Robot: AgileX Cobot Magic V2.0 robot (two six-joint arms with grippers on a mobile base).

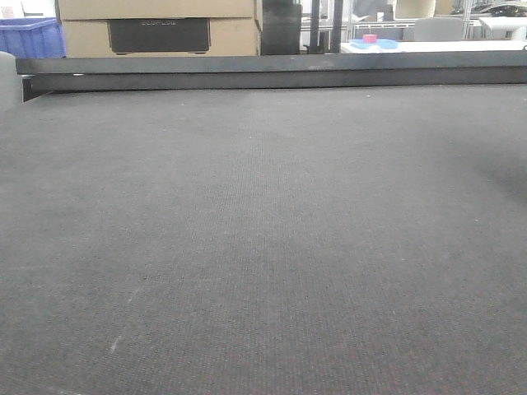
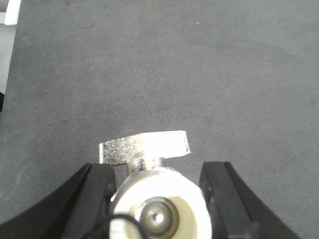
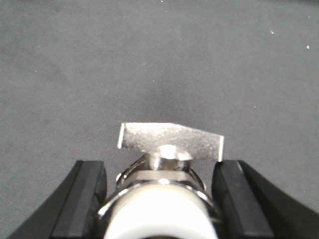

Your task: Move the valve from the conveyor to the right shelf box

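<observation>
The left gripper (image 2: pixel 158 169) had its jaws closed on a valve (image 2: pixel 157 201); both matt black fingers (image 2: pixel 94 191) met the body with no gap visible. The right gripper (image 3: pixel 159 167) clamped a second valve (image 3: pixel 159 204) likewise. Each body was round bright metal with a pale end face, and carried a flat, grainy cast handle (image 3: pixel 169 142) projecting forward. Below lay the conveyor (image 1: pixel 263 247), a dark grey finely woven belt edged by a black rail (image 1: pixel 272 70). Whether the valves rested on it or hung clear could not be determined.

Judged step: grasp made, transfer pending. The next move called for a straight lift and carry to the right shelf box, which appeared in no view. Smooth round metal could twist between the jaws.
</observation>
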